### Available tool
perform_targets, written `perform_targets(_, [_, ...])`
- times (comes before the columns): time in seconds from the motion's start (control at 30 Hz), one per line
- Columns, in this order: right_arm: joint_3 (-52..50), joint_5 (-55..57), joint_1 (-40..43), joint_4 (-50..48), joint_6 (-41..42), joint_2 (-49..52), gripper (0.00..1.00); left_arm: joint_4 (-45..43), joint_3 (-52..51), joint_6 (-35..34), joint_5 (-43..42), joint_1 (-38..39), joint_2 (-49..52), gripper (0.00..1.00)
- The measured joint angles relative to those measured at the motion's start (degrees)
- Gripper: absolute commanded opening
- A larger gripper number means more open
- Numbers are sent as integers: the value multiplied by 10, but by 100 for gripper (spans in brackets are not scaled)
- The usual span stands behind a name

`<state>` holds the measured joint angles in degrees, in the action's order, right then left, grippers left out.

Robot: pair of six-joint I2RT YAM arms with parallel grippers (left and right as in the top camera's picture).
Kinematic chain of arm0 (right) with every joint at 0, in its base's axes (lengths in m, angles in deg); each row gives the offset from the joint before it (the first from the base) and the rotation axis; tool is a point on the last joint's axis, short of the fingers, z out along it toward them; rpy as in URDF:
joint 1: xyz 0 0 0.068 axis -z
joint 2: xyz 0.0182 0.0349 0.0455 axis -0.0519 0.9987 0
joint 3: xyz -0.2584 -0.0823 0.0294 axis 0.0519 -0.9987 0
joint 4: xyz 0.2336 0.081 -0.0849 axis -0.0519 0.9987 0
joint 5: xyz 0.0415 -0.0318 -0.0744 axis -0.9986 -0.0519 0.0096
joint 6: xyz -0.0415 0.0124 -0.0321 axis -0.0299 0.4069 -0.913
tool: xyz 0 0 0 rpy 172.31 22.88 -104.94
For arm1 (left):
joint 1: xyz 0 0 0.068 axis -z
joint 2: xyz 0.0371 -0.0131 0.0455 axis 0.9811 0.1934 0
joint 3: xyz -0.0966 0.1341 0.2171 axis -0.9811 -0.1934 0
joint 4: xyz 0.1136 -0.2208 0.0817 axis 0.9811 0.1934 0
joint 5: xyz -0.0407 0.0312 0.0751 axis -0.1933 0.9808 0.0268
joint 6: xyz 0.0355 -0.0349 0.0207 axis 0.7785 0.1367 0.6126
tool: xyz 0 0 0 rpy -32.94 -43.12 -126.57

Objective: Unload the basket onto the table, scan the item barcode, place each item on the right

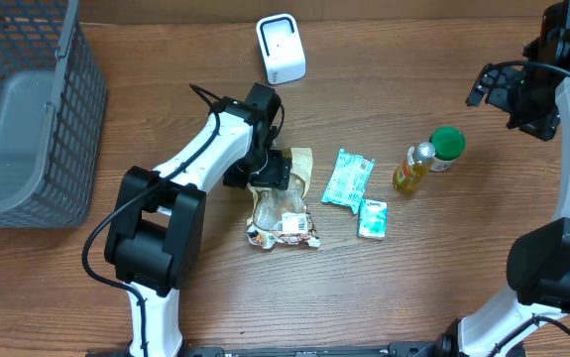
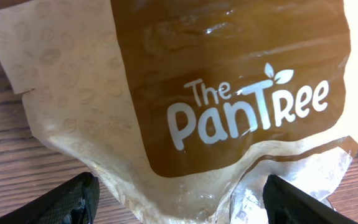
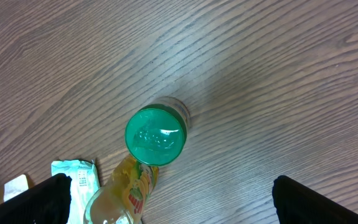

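The task looks to be at its very start. The snack bag [image 1: 285,210], a brown and cream pouch printed "The PanTree", lies flat on the wooden counter [image 1: 443,288] near the middle, just left of a teal packet [image 1: 348,178] and a small green-and-white packet [image 1: 372,218]. The white scanner [image 1: 281,48] stands well apart from it at the far edge of the counter, so nothing has been presented to it yet.

The left gripper [image 2: 185,200] hangs directly over the bag with its jaws spread wide, one finger on either side of the pouch. The left wrist view shows no pinch, but the gripper has just closed part way, though whether the fingers touch the film cannot be told. The right gripper [image 3: 179,202] is released and empty, hovering high over a green-lidded jar [image 3: 155,137] and a yellow bottle [image 3: 124,193] standing beside it.

Judging from this, what is left is nearly everything: gripping the bag, lifting it, and turning the barcode, on the white label seen from overhead, toward the scanner. A grey mesh basket [image 1: 27,109] sits at the left.
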<state>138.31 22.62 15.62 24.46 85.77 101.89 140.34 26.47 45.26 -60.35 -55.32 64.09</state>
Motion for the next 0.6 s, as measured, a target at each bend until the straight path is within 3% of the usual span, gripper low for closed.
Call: perform_targets(0.6, [0, 0, 0, 0, 0, 0, 100, -3, 0, -13, 13, 9, 0, 85])
